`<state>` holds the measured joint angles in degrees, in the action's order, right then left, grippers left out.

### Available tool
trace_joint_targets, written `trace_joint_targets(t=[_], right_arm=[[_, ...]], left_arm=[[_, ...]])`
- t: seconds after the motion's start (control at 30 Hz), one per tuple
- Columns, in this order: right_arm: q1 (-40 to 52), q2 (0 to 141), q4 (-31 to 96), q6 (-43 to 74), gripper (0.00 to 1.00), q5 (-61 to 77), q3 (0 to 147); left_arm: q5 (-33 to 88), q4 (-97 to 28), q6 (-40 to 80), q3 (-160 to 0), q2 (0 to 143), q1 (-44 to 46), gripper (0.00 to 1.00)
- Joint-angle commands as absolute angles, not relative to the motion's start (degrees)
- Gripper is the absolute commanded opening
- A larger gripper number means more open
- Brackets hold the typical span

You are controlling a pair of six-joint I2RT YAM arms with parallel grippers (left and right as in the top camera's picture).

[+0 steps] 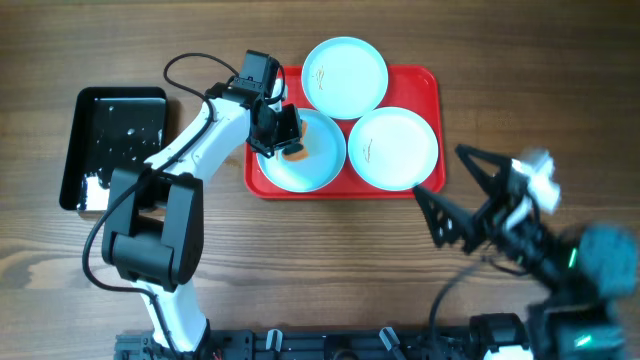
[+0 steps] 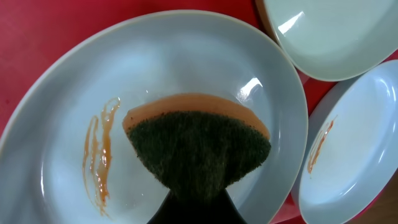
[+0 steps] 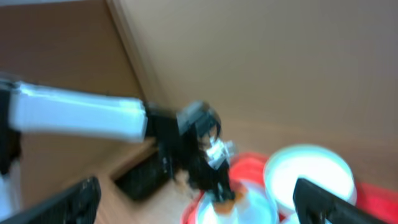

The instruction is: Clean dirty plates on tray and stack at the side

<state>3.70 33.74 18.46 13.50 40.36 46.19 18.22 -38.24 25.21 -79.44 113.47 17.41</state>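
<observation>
Three pale blue plates lie on the red tray (image 1: 430, 85): one at the back (image 1: 345, 76), one at the right (image 1: 393, 148), one at the front left (image 1: 315, 165). My left gripper (image 1: 277, 128) is shut on a sponge (image 2: 199, 146), orange with a dark green scouring face, pressed onto the front-left plate (image 2: 149, 68). An orange smear (image 2: 98, 155) marks that plate beside the sponge. The right plate (image 2: 354, 162) also has an orange smear. My right gripper (image 1: 455, 190) is open and empty, raised over the table right of the tray; its view is blurred.
A black rectangular tray (image 1: 115, 140) with wet spots and something white in its front corner lies at the left of the wooden table. The left arm reaches from the front across to the red tray.
</observation>
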Motion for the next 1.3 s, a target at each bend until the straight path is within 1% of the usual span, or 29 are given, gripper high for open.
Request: trace_joint_targets(t=[0.0, 0.1, 0.17, 0.2, 0.3, 0.33, 0.43, 0.5, 0.53, 0.6, 0.63, 0.7, 0.73, 0.83, 0.9, 0.93, 0.97, 1.0, 1.03, 1.07, 1.1, 1.13, 1.2, 1.27], right_arm=[[3.90, 50.70, 37.01, -4.93, 1.00, 37.89, 67.59], [3.92, 62.94, 53.01, -8.14, 1.00, 35.40, 82.65], [3.92, 69.54, 60.73, -9.89, 1.00, 37.08, 90.32], [3.90, 72.86, 63.59, -8.29, 1.00, 40.14, 93.71], [3.90, 78.11, 62.72, 0.58, 1.00, 49.98, 96.53], [3.92, 80.09, 61.80, 4.80, 1.00, 50.35, 96.42], [4.08, 84.95, 58.59, 9.19, 1.00, 46.59, 96.31], [4.54, 88.40, 58.85, 9.56, 1.00, 42.37, 96.31], [4.99, 90.17, 59.64, 9.58, 0.98, 39.99, 96.31], [6.52, 93.60, 61.67, 9.15, 0.86, 34.87, 96.31], [7.53, 95.22, 62.59, 9.19, 0.77, 32.14, 96.31], [9.50, 97.97, 63.55, 9.19, 0.68, 28.64, 96.31], [10.48, 99.15, 63.46, 9.17, 0.66, 27.83, 96.31], [13.41, 101.10, 61.36, 9.30, 0.66, 25.26, 96.31], [15.44, 101.89, 59.37, 12.47, 0.64, 18.48, 96.31], [16.36, 102.48, 58.28, 16.03, 0.54, 13.10, 96.31], [16.95, 102.56, 57.65, 19.33, 0.36, 9.15, 96.31], [17.30, 102.67, 57.30, 21.87, 0.26, 7.18, 96.31], [17.78, 102.76, 56.42, 24.34, 0.19, 6.02, 96.27], [18.22, 102.78, 55.37, 24.97, 0.19, 6.20, 96.12], [18.79, 102.78, 53.93, 25.08, 0.22, 6.46, 95.72], [19.35, 102.78, 52.40, 24.67, 0.36, 6.59, 95.18], [20.60, 103.00, 49.50, 21.98, 0.57, 6.55, 93.62], [21.61, 103.81, 47.88, 19.97, 0.63, 6.52, 92.23]], left_arm=[[18.13, -38.20, 25.96, -78.96, 113.82, 17.26, 0.04], [18.11, -38.11, 25.98, -78.87, 113.82, 17.26, 0.04], [18.09, -37.95, 25.96, -78.85, 113.82, 17.26, 0.04], [18.09, -37.93, 25.96, -78.85, 113.82, 17.26, 0.05], [18.09, -37.95, 25.98, -78.85, 113.82, 17.26, 0.05], [18.09, -37.95, 25.96, -78.85, 113.82, 17.26, 0.05], [18.09, -37.95, 25.96, -78.85, 113.82, 17.26, 0.05], [18.09, -37.95, 25.96, -78.85, 113.82, 17.26, 0.05], [18.11, -37.98, 25.96, -78.85, 113.82, 17.26, 0.05], [18.11, -38.00, 25.96, -78.67, 113.82, 17.26, 0.05], [18.09, -38.04, 25.96, -78.61, 113.82, 17.26, 0.06], [17.87, -37.89, 25.96, -78.41, 113.82, 17.26, 0.07], [17.89, -37.58, 25.96, -78.26, 113.82, 17.26, 0.08], [17.89, -37.30, 25.98, -78.19, 113.82, 17.26, 0.09], [17.91, -37.32, 25.98, -78.19, 113.82, 17.26, 0.08], [17.91, -37.39, 25.96, -78.19, 113.82, 17.26, 0.05], [17.91, -37.56, 25.96, -78.19, 113.82, 17.26, 0.04], [17.91, -37.56, 25.96, -78.15, 113.82, 17.26, 0.04], [17.93, -37.56, 25.98, -78.00, 113.82, 17.30, 0.04], [17.93, -37.71, 25.96, -77.97, 113.82, 17.30, 0.04], [17.91, -37.74, 25.96, -77.93, 113.82, 17.30, 0.04], [17.91, -37.74, 25.96, -77.91, 113.82, 17.30, 0.04], [17.89, -37.67, 25.96, -77.91, 113.82, 17.30, 0.04], [17.91, -37.63, 25.98, -77.89, 113.82, 17.30, 0.04]])
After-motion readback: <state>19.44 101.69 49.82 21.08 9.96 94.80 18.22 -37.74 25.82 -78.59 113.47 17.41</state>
